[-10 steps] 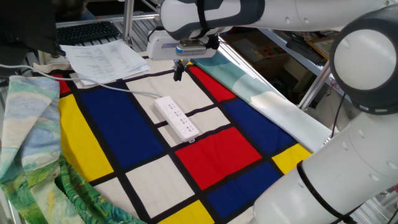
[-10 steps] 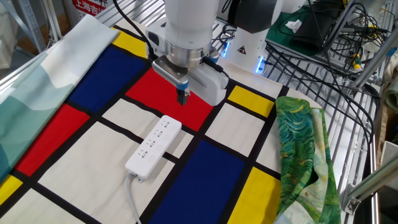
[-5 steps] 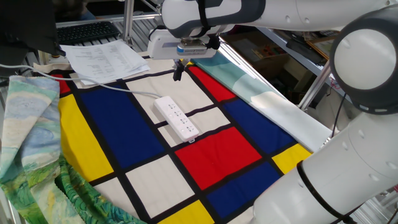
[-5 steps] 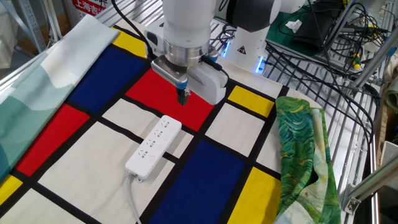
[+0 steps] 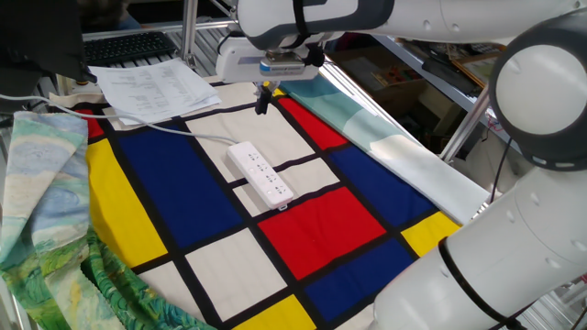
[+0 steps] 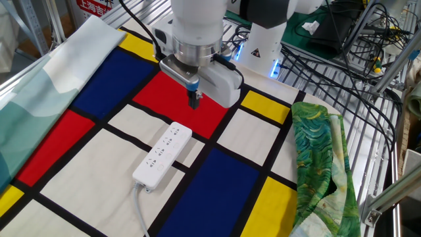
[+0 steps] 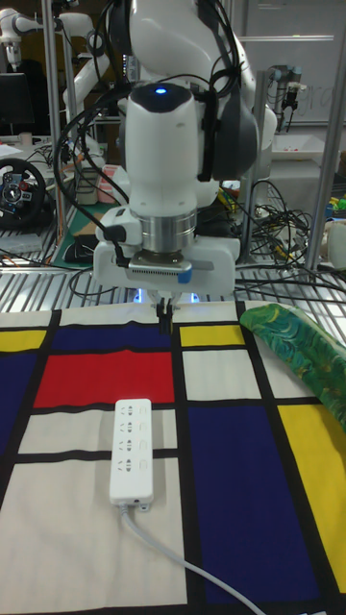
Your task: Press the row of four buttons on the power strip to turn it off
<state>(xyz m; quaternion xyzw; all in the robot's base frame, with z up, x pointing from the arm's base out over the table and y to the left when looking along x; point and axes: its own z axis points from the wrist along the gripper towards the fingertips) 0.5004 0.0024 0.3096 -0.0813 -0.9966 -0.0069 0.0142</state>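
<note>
The fingers (image 5: pixel 262 99) hang pointing down above the surface, a dark narrow pair under the white wrist; in every view they read as one thin dark tip with no gap between them, so they appear pressed together and hold nothing. Compared with a second ago they have hardly moved: in the one fixed view the tips are at almost the same place in the picture, and in the other fixed view the fingers (image 6: pixel 195 100) are still over the red panel. In the tall fixed view the fingers (image 7: pixel 164 313) hang over the black line between the blue and yellow panels, clearly above and beyond the strip's far end.

The power strip (image 5: pixel 260 172) lies flat on the checked cloth (image 5: pixel 147 174), unmoved, across white panels and black lines, its white cable (image 7: pixel 183 562) running off one end. The four buttons (image 7: pixel 146 439) can be made out singly, though faintly, in the tall fixed view. A stack of papers (image 5: pixel 151 87) lies at the cloth's far corner, and a green patterned cloth (image 6: pixel 319 164) is bunched beside it.
</note>
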